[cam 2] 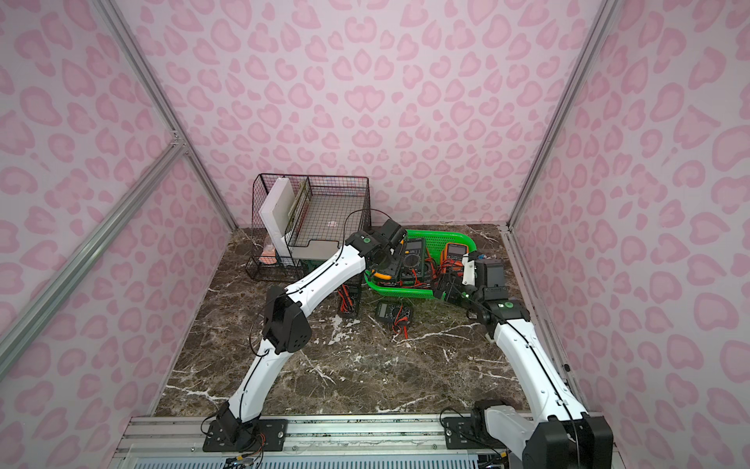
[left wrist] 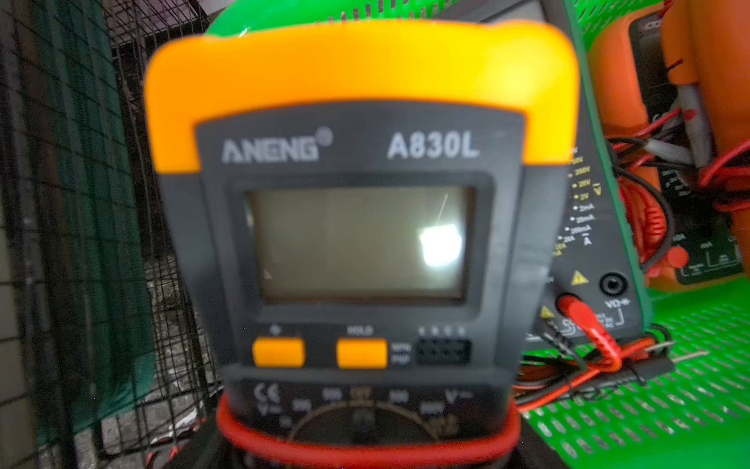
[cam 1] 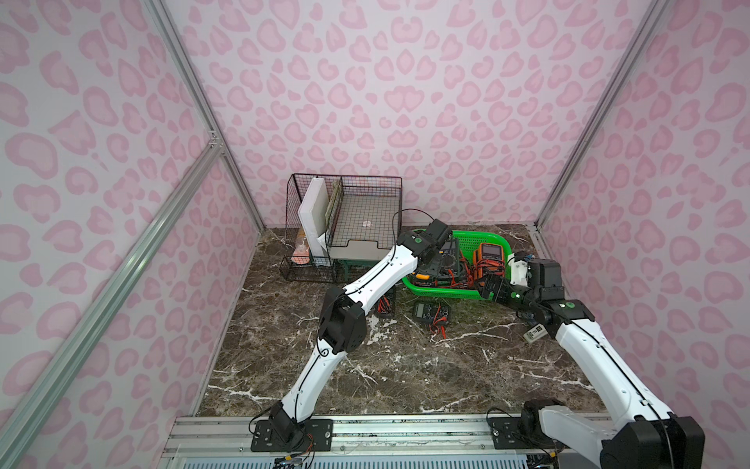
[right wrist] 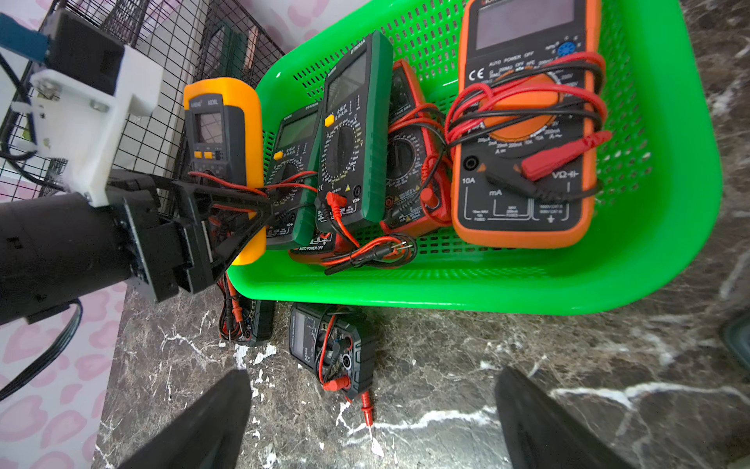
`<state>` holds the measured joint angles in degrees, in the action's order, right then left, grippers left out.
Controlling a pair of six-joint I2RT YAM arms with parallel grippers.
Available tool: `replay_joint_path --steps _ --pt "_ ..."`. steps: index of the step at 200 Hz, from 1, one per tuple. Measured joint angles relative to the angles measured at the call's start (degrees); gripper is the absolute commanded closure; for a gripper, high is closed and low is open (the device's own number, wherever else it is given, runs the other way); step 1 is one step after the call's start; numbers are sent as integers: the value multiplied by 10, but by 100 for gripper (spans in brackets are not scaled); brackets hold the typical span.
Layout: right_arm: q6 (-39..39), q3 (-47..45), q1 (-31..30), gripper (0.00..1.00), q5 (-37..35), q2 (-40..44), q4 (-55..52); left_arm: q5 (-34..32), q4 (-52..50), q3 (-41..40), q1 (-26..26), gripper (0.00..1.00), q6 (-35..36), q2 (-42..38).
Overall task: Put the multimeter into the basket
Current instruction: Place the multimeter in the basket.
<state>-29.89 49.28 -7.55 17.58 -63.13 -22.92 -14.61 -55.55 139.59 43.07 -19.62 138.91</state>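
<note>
Left fingers point(right wrist: 227, 195) clamp the yellow-cased rectangular multimeter point(right wrist: 227, 122) upright at the end rim of the perforated green plastic basket point(right wrist: 669, 203). Right fingers point(right wrist: 211, 422) stand spread and empty above the veined marble-patterned desk point(right wrist: 446, 385).

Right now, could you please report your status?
Left pincer shut on yellow plastic multimeter, over rim of bright green plastic basket. Right pincer open. Dark green multimeter alongside.
</note>
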Motion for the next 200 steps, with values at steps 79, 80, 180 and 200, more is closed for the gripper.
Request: replay_joint_path --steps 79,80,180,200 --pt "12 9 0 1 0 -4 -13 16 7 14 -11 38 -27 20" --pt "12 9 0 1 0 -4 -13 17 7 14 -11 37 -27 20" --pt "12 5 0 1 0 2 -16 34 19 14 -12 1 -31 6" --pt "12 3 0 1 0 5 -16 37 20 14 -12 1 -31 -6"
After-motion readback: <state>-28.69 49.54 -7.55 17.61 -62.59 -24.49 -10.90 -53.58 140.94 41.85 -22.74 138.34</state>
